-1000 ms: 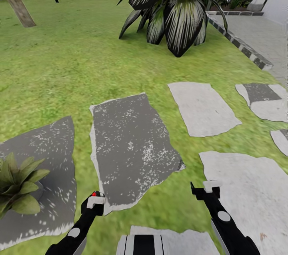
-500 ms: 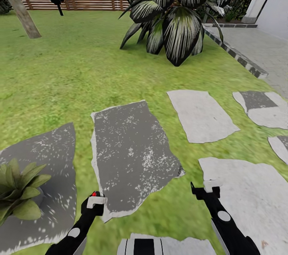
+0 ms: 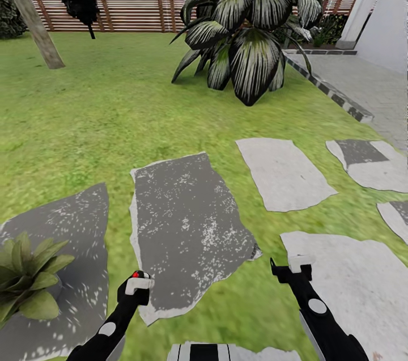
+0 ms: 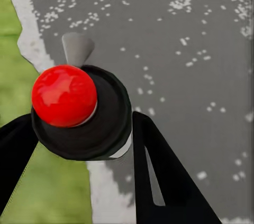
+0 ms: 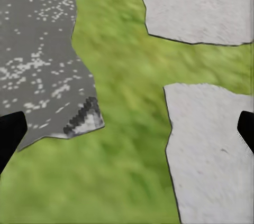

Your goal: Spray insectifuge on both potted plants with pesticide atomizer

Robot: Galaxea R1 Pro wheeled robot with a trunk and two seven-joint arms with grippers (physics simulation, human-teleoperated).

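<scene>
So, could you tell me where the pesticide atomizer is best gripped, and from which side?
Grip the pesticide atomizer on its round dark body, below the red top, with one finger on either side. That is how the left gripper holds it now: the fingers flank the body, leaving the red top free and upward. The body is narrow, so a side-on pinch probably suits best.

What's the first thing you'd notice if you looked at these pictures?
The huge dark plant with white-striped leaves jumps out first, standing on the lawn before the wooden fence. Next comes the shiny red top of the pesticide atomizer, gripped in the left gripper above a dark grey slab. A small potted plant sits at the far left.
</scene>
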